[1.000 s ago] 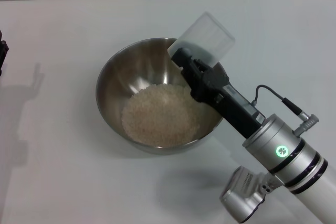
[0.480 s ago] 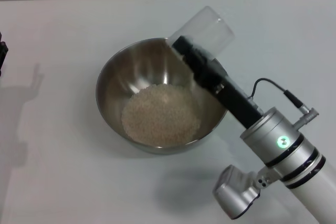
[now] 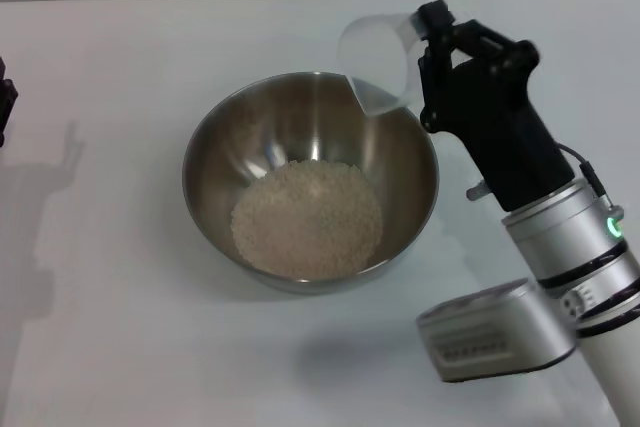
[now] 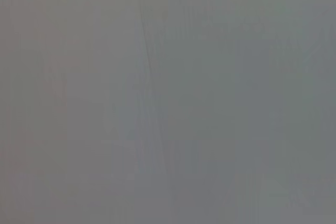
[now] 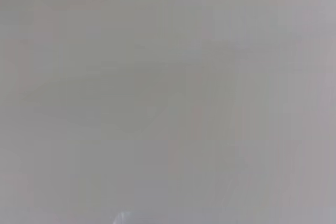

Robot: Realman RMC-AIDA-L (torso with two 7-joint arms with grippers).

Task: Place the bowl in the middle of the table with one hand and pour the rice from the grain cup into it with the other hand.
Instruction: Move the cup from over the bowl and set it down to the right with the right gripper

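Head view, left to right. Left gripper [image 3: 5, 107]: only a dark sliver at the 9 o'clock edge of the frame, parked well apart from everything; finger state cannot be told. Its shadow lies on the table [image 3: 120, 347] just beside it.

Bowl [image 3: 310, 182]: sits near the table's middle, upright, rim level. Rice [image 3: 307, 219] lies in a pale mound on the bowl's floor, biased toward the bowl's 6 o'clock side; bare metal wall shows above it from 9 through 3 o'clock.

Cup [image 3: 382, 62]: held in the air over the bowl's rim at about 1 o'clock from bowl centre, tipped on its side with the open mouth facing 3 o'clock. Its lower edge overlaps the rim in this view; whether it touches cannot be told. No grains visible inside it.

Right gripper [image 3: 440, 67]: at 3 o'clock of the cup, fingers pinched on the cup's wall at its open rim. The black body runs toward 5 o'clock into the silver wrist, where a green ring light shows at the frame's right edge.

Left wrist view: uniform grey, nothing distinguishable. Right wrist view: pale blank surface, a dark corner patch, unidentifiable.

Writing or labels: none readable on cup, bowl or gripper.
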